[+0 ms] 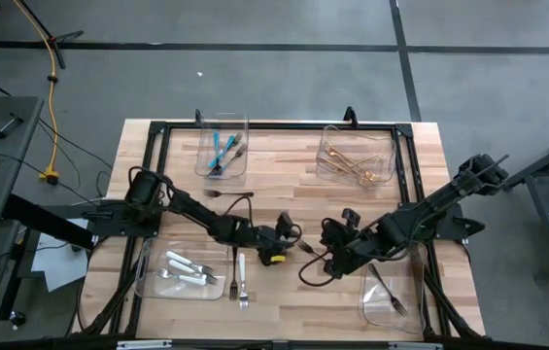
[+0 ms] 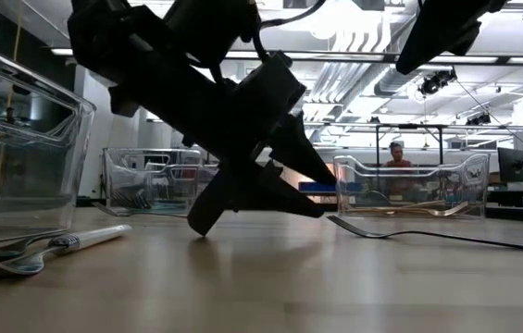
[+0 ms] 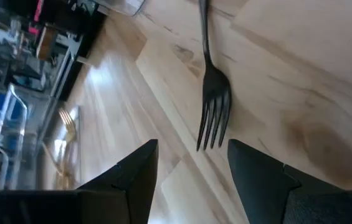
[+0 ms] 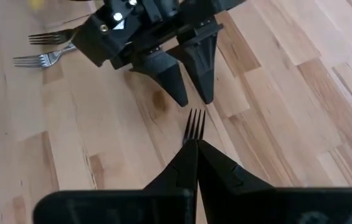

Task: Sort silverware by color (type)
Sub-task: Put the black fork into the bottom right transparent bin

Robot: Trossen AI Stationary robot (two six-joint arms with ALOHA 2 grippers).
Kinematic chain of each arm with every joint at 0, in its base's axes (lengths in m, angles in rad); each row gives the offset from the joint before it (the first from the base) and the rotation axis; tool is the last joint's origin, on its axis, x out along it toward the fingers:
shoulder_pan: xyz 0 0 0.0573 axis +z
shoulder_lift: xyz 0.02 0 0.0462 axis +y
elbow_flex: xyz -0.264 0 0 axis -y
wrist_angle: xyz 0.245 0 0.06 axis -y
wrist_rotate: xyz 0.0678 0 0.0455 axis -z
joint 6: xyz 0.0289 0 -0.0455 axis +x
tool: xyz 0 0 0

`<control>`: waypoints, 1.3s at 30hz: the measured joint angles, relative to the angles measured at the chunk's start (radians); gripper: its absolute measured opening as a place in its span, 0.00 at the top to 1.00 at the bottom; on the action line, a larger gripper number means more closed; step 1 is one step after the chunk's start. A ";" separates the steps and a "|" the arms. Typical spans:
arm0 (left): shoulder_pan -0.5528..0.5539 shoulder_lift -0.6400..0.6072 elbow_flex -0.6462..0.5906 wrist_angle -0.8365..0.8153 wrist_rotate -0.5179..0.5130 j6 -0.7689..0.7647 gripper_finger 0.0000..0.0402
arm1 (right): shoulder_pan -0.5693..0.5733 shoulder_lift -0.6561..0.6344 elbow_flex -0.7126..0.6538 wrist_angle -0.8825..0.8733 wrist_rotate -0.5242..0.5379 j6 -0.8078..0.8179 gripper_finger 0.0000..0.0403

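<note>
Wooden table (image 1: pixel 284 292), dark fork (image 3: pixel 213 93), lab room

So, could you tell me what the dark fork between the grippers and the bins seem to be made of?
The dark fork looks like dark, matte-finished metal, with thin rigid tines and a dull sheen. The bins seem to be clear, glossy plastic: you see straight through their walls.

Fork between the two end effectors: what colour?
Dark steel fork, clearest in the left wrist view.
</note>
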 joint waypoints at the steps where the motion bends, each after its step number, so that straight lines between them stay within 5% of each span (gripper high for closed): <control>1: 0.002 -0.001 0.000 -0.002 -0.001 0.020 0.54 | 0.000 0.000 0.000 -0.002 0.001 0.000 1.00; 5: 0.013 0.000 0.016 -0.038 0.012 0.037 0.54 | 0.000 0.000 0.000 -0.003 0.002 0.000 1.00; 13: 0.033 0.006 0.200 -0.408 0.094 -0.173 0.54 | 0.000 0.000 0.000 -0.002 0.002 0.000 1.00; 33: 0.150 0.013 0.272 -0.477 0.481 -0.491 0.54 | 0.000 0.000 0.000 -0.002 0.002 0.000 1.00; 39: 0.171 0.013 0.272 -0.472 0.516 -0.513 0.54 | 0.000 0.000 0.000 -0.002 0.003 0.000 1.00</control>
